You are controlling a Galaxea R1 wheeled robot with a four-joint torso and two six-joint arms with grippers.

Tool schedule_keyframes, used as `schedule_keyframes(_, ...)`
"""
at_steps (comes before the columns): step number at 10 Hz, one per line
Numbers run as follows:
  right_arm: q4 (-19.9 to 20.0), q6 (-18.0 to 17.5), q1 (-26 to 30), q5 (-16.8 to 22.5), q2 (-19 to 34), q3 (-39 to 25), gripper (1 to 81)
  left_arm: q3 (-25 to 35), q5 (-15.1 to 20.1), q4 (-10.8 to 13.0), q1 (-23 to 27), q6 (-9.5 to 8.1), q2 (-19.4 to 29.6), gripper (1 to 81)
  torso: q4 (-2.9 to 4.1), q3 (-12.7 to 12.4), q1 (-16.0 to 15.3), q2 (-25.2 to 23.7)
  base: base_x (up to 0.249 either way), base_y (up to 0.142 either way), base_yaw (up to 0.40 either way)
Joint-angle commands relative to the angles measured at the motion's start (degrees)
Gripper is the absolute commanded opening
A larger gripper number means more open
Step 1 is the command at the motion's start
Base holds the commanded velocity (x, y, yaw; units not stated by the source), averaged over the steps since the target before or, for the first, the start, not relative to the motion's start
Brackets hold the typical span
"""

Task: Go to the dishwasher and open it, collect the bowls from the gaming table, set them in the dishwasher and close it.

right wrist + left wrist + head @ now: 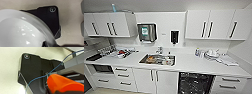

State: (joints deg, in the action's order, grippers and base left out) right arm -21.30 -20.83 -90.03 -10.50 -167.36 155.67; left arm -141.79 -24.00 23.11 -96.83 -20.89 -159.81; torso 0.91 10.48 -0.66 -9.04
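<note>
Dishwasher (195, 83) sits under the white counter (189, 65), low and to the right of the sink (158, 60), between the white cabinet doors (155, 81) and a stack of drawer fronts (230, 83). Its front shows as a dark opening with glints of wire rack, so the door appears to be down already, ready for loading. From the head view the robot faces the kitchen run squarely, which suits an approach to that opening.

A white bowl (21, 32) looms glossy and large in the right wrist view, close against the wrist plate; it is probably carried in the right pincer for delivery, though the fingers themselves cannot be made out, so one cannot tell how that pincer stands. In the left wrist view an orange shape (63, 83) and a thin blue wire (37, 78) lie close to the camera, above pale floor; the left pincer's state cannot be told either.
</note>
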Motion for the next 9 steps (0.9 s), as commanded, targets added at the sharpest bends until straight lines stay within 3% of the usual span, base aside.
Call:
schedule_keyframes(1,-0.4,0.1,2.3,1.9,0.8,0.1,1.0,0.2,1.5,0.9,1.5,0.15,1.1,1.0,0.0,0.0,0.0,0.0,0.101,0.0,0.0)
schedule_keyframes(8,0.2,-0.1,2.7,2.2,0.0,-0.8,1.0,0.1,2.2,0.2,2.3,0.15,-0.9,1.0,0.0,0.0,0.0,0.0,0.111,0.0,0.0)
schedule_keyframes(9,0.2,-0.1,2.8,2.3,-0.3,-1.0,1.0,-0.7,4.0,0.1,2.8,0.15,-2.1,1.0,0.0,0.0,0.0,0.0,0.117,0.0,0.0)
